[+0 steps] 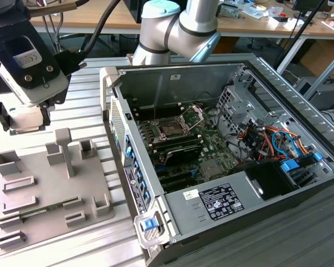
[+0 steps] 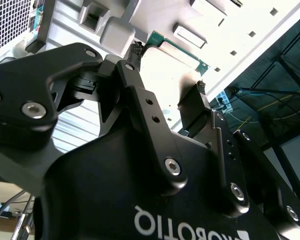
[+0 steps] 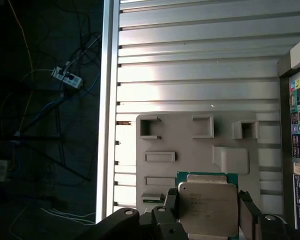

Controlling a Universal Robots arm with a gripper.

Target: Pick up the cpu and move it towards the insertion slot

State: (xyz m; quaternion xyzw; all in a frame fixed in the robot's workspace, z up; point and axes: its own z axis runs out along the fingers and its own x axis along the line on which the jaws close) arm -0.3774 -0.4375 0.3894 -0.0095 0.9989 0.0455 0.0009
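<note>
Nearest the lens in the first wrist view, the end effector (image 3: 208, 201) has closed partway, to the width of the cpu (image 3: 208, 209). One of its fingers (image 3: 171, 200) presses each of two opposite edges. The chip lies flat, its silvery top toward that camera, and hangs clear above the grey tray (image 3: 190, 145) rather than resting in it. The tray sits close to the counter (image 3: 190, 60) edge that borders the dark floor. The slot (image 1: 171, 129) lies well apart from the held chip, toward the exterior view's right, down inside the open case (image 1: 172, 83). The case's near wall stands between the two, so by my reading the carry has to clear that wall. The chip is near enough square that no long axis matters. The exterior view supplies the slot, with its bracket raised, and places the end effector (image 1: 28, 119) over the tray's far corner. The second wrist view adds the green rim of the cpu (image 2: 165, 60).
</note>
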